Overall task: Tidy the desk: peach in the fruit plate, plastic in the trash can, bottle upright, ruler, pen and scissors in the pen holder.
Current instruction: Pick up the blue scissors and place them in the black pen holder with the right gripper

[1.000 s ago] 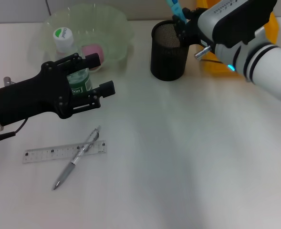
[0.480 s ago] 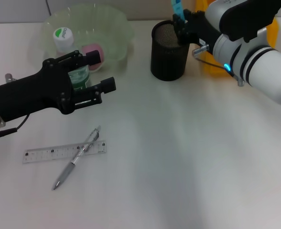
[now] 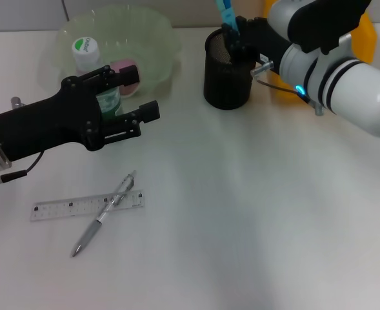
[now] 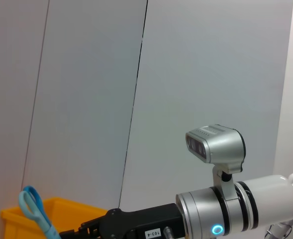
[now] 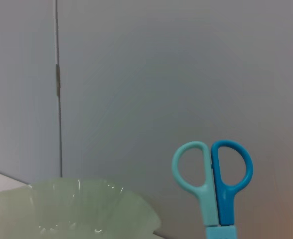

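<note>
Scissors (image 3: 227,13): held handles-up by the right gripper (image 3: 236,40) directly over the pen holder (image 3: 227,71); the blades are hidden by the fingers and rim, so how deep they sit cannot be told.
Right jaws: closed on the scissors below the 2 blue finger loops, which the right wrist view shows upright and side by side.
Left gripper (image 3: 135,97): hovers near the bottle (image 3: 99,81), jaws spread wide with nothing between them.
Bottle: upright with its white-and-green cap up, standing at the front edge of the fruit plate (image 3: 154,39).
Peach (image 3: 124,70): pink, lying in the fruit plate just behind the left fingers.
Ruler (image 3: 67,208): flat on the desk (image 3: 254,213) near the front left, well apart from the pen holder.
Pen (image 3: 106,212): lies slanted across the ruler, touching it.
Trash can (image 3: 369,32): yellow, behind the right arm; no plastic is visible.
Stage: likely the drop of the scissors; ruler and pen not yet done.
Risk 1: blades catching the rim on release, tipping the light holder or letting the scissors fall outside.
Risk 2: the left fingers, so near the bottle, could knock it over if the arm swings.
</note>
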Action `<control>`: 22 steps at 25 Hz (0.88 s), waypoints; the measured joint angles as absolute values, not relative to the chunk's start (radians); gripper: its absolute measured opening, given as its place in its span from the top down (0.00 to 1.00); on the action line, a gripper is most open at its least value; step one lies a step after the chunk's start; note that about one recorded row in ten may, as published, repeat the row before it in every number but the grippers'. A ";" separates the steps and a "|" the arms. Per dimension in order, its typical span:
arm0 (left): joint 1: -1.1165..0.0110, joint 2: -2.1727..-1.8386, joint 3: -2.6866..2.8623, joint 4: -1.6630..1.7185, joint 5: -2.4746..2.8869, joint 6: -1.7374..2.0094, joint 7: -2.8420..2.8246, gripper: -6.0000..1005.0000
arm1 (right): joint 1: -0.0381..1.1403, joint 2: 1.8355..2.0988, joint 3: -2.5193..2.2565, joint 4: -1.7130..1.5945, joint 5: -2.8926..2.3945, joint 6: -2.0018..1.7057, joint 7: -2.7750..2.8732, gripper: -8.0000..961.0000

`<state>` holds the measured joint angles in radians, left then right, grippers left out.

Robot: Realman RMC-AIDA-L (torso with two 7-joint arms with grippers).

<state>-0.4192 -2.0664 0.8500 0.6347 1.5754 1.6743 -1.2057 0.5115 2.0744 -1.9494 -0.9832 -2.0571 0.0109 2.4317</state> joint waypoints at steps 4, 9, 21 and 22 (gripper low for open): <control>-0.423 -2.066 0.850 0.634 1.575 1.673 -1.206 0.21 | 0.535 2.075 -1.949 -0.954 -2.058 -0.004 2.432 0.75; -0.428 -2.066 0.850 0.633 1.575 1.666 -1.206 0.21 | 0.550 2.076 -1.938 -0.930 -2.058 -0.012 2.433 0.74; -0.428 -2.066 0.851 0.633 1.576 1.665 -1.206 0.21 | 0.504 2.077 -1.901 -0.995 -2.057 -0.046 2.433 0.49; -0.426 -2.066 0.850 0.634 1.576 1.667 -1.206 0.21 | 0.457 2.076 -1.884 -1.066 -2.058 -0.070 2.433 0.48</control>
